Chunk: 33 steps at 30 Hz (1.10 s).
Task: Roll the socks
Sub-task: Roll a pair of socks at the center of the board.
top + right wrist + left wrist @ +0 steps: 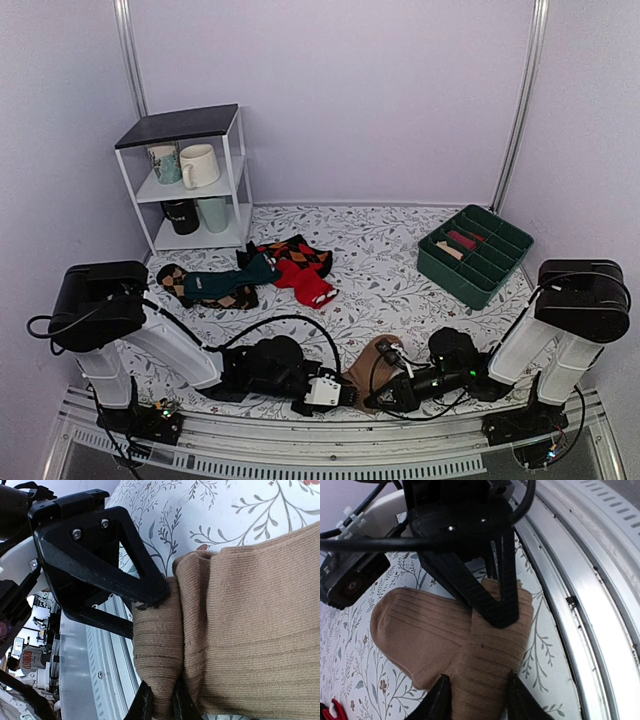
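The socks (365, 362) lie folded on the floral cloth (380, 270) at the lower middle of the top view; the right gripper (162, 702) is nearly closed, pinching a rolled fold; the left gripper (479, 702), fingers part-spread, straddles the sock; whether it grips, I cannot tell.

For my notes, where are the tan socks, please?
Top view: the tan socks lie bottom-centre, at the near edge of the table, held by right gripper.
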Tool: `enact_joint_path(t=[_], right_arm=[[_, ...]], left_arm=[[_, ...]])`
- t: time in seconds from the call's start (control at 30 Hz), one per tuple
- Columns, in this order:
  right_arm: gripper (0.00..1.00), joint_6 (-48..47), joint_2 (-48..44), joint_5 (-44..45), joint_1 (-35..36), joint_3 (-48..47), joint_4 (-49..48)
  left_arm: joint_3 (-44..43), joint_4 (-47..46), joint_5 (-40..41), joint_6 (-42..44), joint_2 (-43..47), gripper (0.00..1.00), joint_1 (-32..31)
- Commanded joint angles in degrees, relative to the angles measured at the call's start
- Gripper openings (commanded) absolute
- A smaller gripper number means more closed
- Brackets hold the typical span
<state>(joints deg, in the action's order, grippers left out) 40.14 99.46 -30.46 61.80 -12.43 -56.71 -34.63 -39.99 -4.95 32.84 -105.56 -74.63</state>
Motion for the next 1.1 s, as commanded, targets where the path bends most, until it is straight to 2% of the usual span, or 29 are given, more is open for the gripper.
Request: enact_joint_path(t=[0.0, 0.07, 0.1, 0.17, 0.2, 0.27, 0.37, 0.53, 0.63, 0.73, 0.87, 1.07], right_arm=[[0.03, 0.6, 2.8, -1.6, 0.4, 1.9, 9.4], [0.03, 0.5, 2.7, -1.8, 0.4, 1.8, 9.4], [0.03, 0.4, 2.7, -1.7, 0.4, 1.8, 9.4], [0.04, 0.3, 2.8, -1.7, 0.4, 1.6, 9.4], [0.05, 0.2, 2.6, -1.6, 0.4, 1.5, 9.4], [0.08, -0.2, 1.8, -1.0, 0.4, 1.5, 9.4], [0.23, -2.1, -2.2, 1.5, 0.3, 1.0, 12.6], [0.41, -10.6, -16.8, 11.5, 0.4, -0.4, 23.0], [0.44, -17.1, -26.5, 19.9, 1.0, 1.7, 23.9], [0.46, -24.4, -32.3, 29.3, 5.7, 4.5, 21.2], [0.47, -37.1, -31.1, 47.2, 21.7, 5.9, 15.8], [0.47, -42.1, -20.9, 57.4, 29.2, 0.2, 18.6]], left_arm=[[-1.7, 3.3, -1.8, -1.1, -2.4, 0.37, -0.2], [-2.1, 3.5, -2.1, -1.3, -3.2, 0.36, -0.3], [-2.5, 3.9, -2.8, -1.4, -3.4, 0.30, -0.2], [-4.0, 7.4, -4.6, -1.9, -3.4, 0.02, -0.2], [-4.9, 10.0, -5.5, -2.6, -3.2, 0.00, -0.2], [-6.2, 14.7, -6.3, -4.9, -2.4, 0.00, -0.2], [-6.0, 19.4, -7.6, -9.1, -0.7, 0.00, 0.5], [-6.7, 29.0, -11.3, -18.4, -0.4, 0.00, 2.3], [-7.0, 31.7, -13.0, -21.8, -1.6, 0.00, 3.3], [-7.8, 33.3, -15.1, -23.4, -3.4, 0.00, 4.8], [-8.4, 34.1, -17.6, -24.2, -5.1, 0.00, 6.3], [-9.0, 35.8, -19.2, -24.1, -6.5, 0.00, 7.3]])
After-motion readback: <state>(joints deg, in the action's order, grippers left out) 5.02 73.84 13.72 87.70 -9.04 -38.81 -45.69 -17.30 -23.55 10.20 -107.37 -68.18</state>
